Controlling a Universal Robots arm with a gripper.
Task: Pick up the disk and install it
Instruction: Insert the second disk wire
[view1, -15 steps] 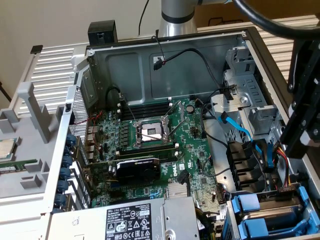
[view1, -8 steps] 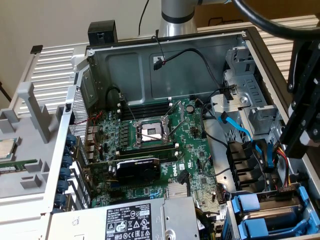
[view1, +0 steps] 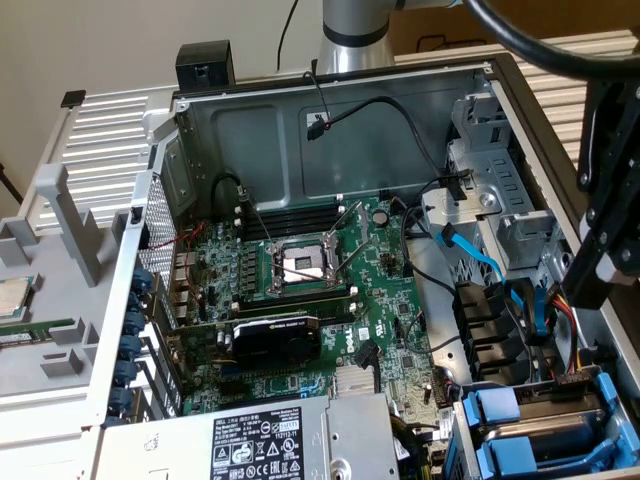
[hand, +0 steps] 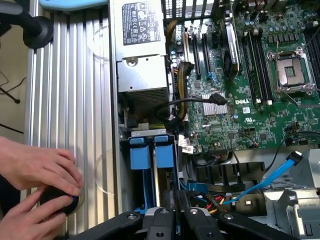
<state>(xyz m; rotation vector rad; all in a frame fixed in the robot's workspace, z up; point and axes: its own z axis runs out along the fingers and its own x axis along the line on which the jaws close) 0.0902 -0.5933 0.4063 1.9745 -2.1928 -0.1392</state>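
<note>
An open grey metal computer case (view1: 345, 85) is seen lying on its side, with a green motherboard (view1: 300, 290) exposed at the centre of the exterior view. A large silver power-supply box (view1: 270, 440) with a black-and-white warning label is set along the bottom edge of that view. At its lower right, a grey metal drive cage (view1: 625, 445) is fitted.

The disk (view1: 560, 418), a flat silver-metal drive clipped in a bright blue plastic frame, is seen seated in this cage; its label cannot be made out. In the wrist view, two bright blue plastic tabs (hand: 140, 156) are shown side by side at the mouth of the cage, and which of them belongs to the disk cannot be told.

The black gripper (view1: 592, 285) is held at the right edge of the exterior view, just above the cage. In the wrist view the gripper (hand: 178, 212) is seen close over the blue frames. Whether it is released or clenched cannot be told.

Beside the case, a person's hand (hand: 40, 167) and a second hand (hand: 17, 217) are placed on a black round object (hand: 59, 200) that rests on a ribbed silver surface (hand: 75, 100).
</note>
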